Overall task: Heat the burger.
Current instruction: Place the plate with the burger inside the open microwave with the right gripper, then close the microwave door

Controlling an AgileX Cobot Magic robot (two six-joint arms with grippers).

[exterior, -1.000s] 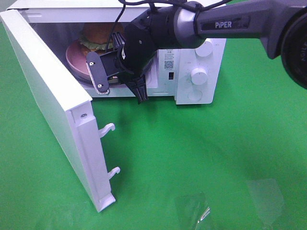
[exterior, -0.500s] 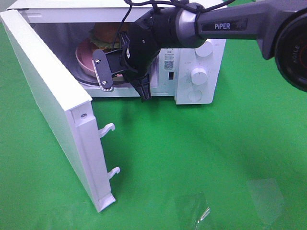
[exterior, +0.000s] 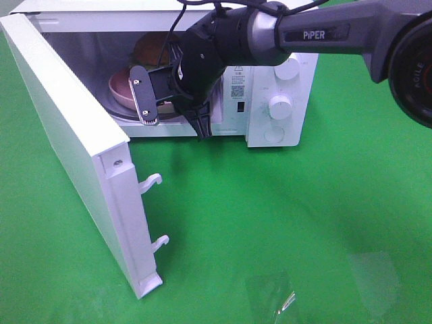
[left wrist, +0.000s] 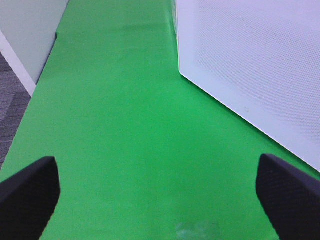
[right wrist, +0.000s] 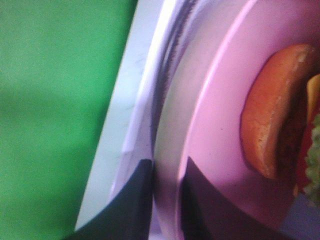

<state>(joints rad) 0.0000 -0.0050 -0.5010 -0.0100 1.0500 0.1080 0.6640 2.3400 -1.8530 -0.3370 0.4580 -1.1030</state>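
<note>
Exterior high view: a white microwave (exterior: 273,101) sits across the upper part of the frame on the green table (exterior: 283,223), and its door (exterior: 67,135) is swung wide open toward the lower left. The right arm (exterior: 324,30) comes in from the upper right and crosses the control panel. It ends at the mouth of the cavity, in the upper left of the frame. The right gripper (right wrist: 167,167) is narrowed onto the near rim of the pink plate (exterior: 121,84), and the right wrist view shows one dark finger on each face of that rim. The burger (exterior: 150,48) rides on the plate inside the cavity. It lies past the gripper on the plate's far side, toward the back wall, so the line from tool to burger runs straight into the oven. Whether the plate already bears on the oven floor cannot be told from these views. The likely next move is to set the plate down, let go, and pull back out along that same line, keeping clear of the door frame. The left gripper (left wrist: 159,192) is spread wide and holds nothing. It hangs over bare table beside a white perforated panel (left wrist: 250,65). It looks the better placed of the two to swing the door shut afterwards.
</note>
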